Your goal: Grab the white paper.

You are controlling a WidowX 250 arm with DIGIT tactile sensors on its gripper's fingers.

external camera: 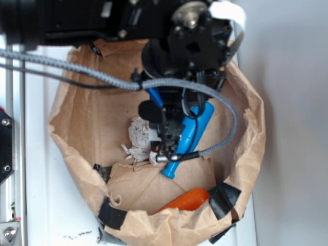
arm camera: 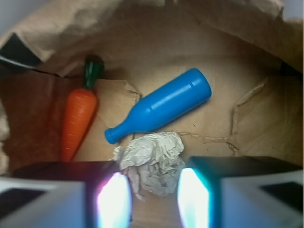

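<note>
The white paper (arm camera: 153, 161) is a crumpled off-white ball with grey creases, lying on the floor of the brown paper bag (arm camera: 223, 118). In the wrist view it sits between my two fingers, at their tips and a little beyond, with no clear gap on either side. My gripper (arm camera: 153, 197) is open and low inside the bag. In the exterior view the paper (external camera: 138, 136) shows just left of my gripper (external camera: 163, 148), partly hidden by it.
A blue bottle (arm camera: 161, 105) lies on its side just beyond the paper. An orange toy carrot (arm camera: 78, 121) with a green top lies to the left in the wrist view. The bag's walls (external camera: 66, 138) rise all around. Grey cables (external camera: 92, 74) cross above the bag.
</note>
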